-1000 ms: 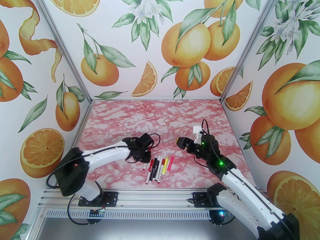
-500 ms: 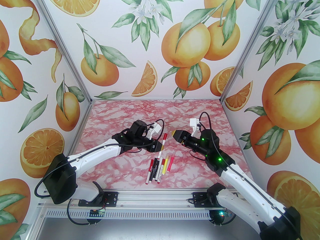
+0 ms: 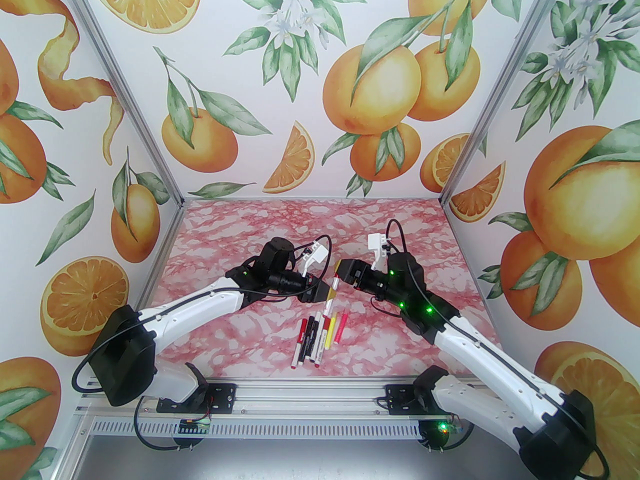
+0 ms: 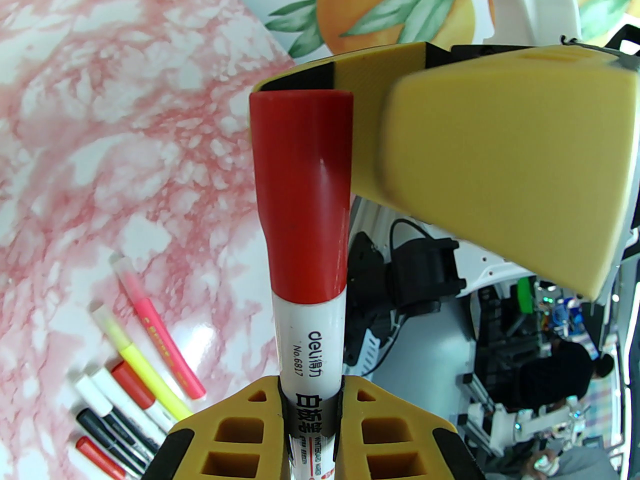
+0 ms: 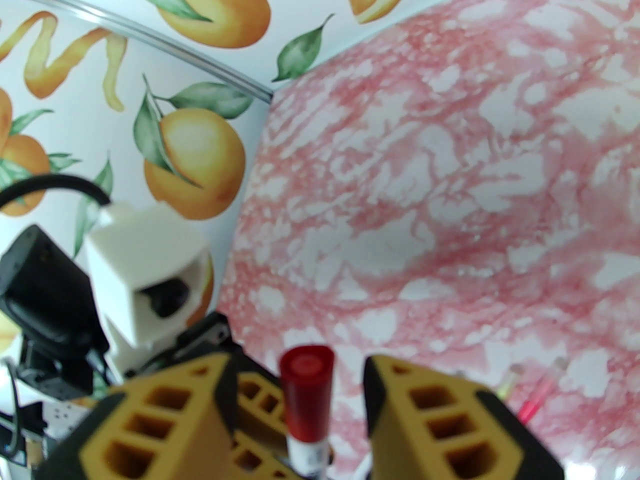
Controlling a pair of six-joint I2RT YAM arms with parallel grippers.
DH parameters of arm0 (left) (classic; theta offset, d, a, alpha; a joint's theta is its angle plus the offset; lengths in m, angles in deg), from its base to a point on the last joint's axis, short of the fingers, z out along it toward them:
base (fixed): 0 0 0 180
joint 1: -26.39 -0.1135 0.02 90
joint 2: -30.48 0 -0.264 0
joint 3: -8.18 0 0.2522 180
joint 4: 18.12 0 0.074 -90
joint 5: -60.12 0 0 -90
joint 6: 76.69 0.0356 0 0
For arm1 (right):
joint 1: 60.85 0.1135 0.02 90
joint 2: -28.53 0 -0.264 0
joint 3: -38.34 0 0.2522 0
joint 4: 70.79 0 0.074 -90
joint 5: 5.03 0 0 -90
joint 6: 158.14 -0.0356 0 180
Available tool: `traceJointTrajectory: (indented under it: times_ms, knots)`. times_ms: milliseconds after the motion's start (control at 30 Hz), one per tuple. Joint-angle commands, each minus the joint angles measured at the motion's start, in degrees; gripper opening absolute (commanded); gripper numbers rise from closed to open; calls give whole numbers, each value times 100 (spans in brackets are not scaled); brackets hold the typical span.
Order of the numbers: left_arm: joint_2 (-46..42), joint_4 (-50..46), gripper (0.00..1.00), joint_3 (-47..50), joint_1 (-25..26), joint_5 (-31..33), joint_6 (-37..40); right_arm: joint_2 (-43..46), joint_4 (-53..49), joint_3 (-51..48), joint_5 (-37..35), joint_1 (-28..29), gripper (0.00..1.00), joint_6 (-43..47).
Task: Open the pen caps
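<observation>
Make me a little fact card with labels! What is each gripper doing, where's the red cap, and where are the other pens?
Left gripper: shut on the white barrel of the held pen
Held pen: lifted off the table
Red cap: on the held pen, not pulled off yet
Right gripper: open, one finger on each side of the red cap
Other pens: seven, lying side by side on the table
</observation>
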Motion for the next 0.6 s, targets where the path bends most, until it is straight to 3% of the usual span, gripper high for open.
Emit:
traceJointTrajectory:
  times_ms: [0, 400, 567]
  knots:
    - [102, 159, 17, -3, 34, -187, 7, -60, 74, 133, -127, 44, 42, 87]
    - [151, 123, 18, -34, 53, -210, 32, -183, 159, 115, -143, 94, 21, 16]
    - [164, 355, 33, 19, 61, -194, -114, -129, 178, 98, -210, 93, 19, -18]
